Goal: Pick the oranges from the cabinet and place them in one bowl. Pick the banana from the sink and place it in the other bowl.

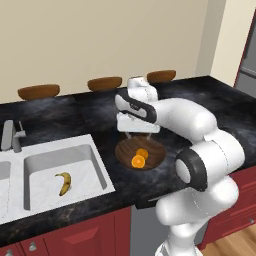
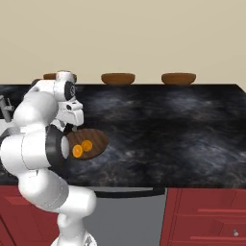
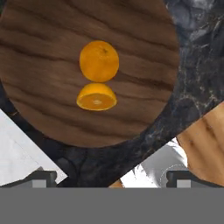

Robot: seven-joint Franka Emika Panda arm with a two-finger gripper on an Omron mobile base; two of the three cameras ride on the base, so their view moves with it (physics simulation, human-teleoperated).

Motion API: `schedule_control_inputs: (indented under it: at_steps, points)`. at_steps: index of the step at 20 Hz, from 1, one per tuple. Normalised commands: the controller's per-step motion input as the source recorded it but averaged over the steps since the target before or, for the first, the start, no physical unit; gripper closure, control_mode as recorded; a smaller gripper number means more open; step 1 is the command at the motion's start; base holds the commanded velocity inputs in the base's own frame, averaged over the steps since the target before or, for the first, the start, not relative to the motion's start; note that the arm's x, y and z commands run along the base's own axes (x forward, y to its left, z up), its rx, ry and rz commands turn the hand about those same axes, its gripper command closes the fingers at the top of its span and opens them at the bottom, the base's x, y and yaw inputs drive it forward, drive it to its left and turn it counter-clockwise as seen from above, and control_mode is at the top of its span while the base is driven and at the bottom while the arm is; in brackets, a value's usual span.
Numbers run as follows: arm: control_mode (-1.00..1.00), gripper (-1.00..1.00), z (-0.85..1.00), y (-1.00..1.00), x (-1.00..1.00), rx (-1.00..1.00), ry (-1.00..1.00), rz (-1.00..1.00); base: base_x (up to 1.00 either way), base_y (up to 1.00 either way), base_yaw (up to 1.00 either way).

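Orange fruits, the two oranges (image 3: 98, 74) (touching each other), are seen inside the wooden bowl (image 3: 43, 48); above it the tool (image 3: 111, 178) is held wide open, empty.

It was plainly a home kitchen: a dark marbled stone counter (image 1: 75, 112) ran along a cream wall (image 1: 90, 35), with a white double-basin sink (image 1: 95, 165) and its grey faucet (image 1: 12, 136) set into it and dark red drawer fronts with round knobs (image 1: 75, 237) below. Brown stool tops (image 2: 117, 78) lined the counter's far edge like a breakfast bar. Fruit lay about, a banana (image 1: 64, 183) in the sink and oranges (image 3: 99, 61) in a wooden bowl (image 3: 52, 87).
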Motion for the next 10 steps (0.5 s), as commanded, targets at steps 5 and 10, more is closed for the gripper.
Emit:
schedule_control_inputs:
  at_steps: [5, 10]
  points:
    - [-1.0, -1.0, 0.38, -0.04, -0.48, 0.0, -0.16, 0.31, 0.0, 0.0, 0.0]
    - [-1.0, -1.0, 0.0, -0.07, -0.12, -0.01, -0.05, 0.2, 0.0, 0.0, 0.0]
